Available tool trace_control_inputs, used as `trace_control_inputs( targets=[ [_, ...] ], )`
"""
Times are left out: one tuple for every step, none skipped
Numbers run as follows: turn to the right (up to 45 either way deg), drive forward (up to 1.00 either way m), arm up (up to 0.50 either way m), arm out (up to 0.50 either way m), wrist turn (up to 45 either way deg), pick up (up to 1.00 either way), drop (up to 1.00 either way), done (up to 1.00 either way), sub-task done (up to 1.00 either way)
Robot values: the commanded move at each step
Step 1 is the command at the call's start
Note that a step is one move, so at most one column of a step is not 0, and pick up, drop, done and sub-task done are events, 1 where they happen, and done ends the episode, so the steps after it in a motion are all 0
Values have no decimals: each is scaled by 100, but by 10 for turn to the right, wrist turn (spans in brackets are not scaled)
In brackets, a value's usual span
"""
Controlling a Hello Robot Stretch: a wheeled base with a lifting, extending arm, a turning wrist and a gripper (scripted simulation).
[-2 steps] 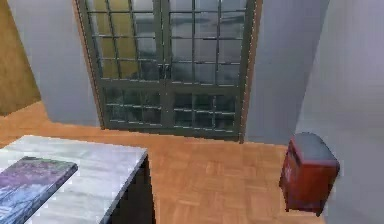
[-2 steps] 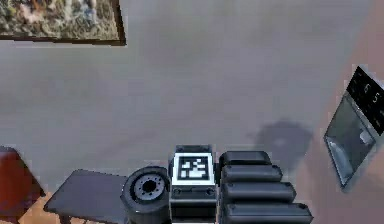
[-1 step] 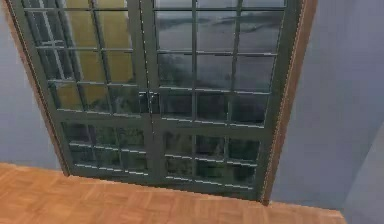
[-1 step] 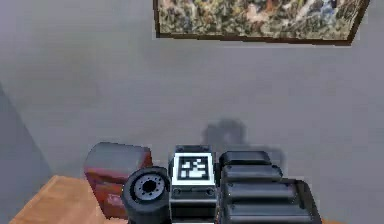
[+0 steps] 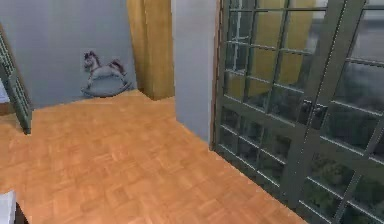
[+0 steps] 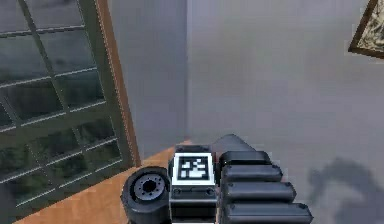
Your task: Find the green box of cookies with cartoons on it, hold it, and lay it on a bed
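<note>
A rocking horse [image 5: 103, 75] is standing at eleven o'clock; glazed doors [image 5: 300, 110] are crowding three o'clock; whether the pincer [image 6: 148, 192] is holding anything, I cannot tell.

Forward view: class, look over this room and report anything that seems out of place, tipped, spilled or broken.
Nothing stands out. The rocking horse stands upright on the wooden floor by the grey wall, and the glass doors show whole panes in straight frames.
</note>
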Motion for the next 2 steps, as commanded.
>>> trace_control_inputs(
  targets=[
    [-210,0,0,0,0,0,0,0,0],
    [0,85,0,0,0,0,0,0,0]
  ],
)
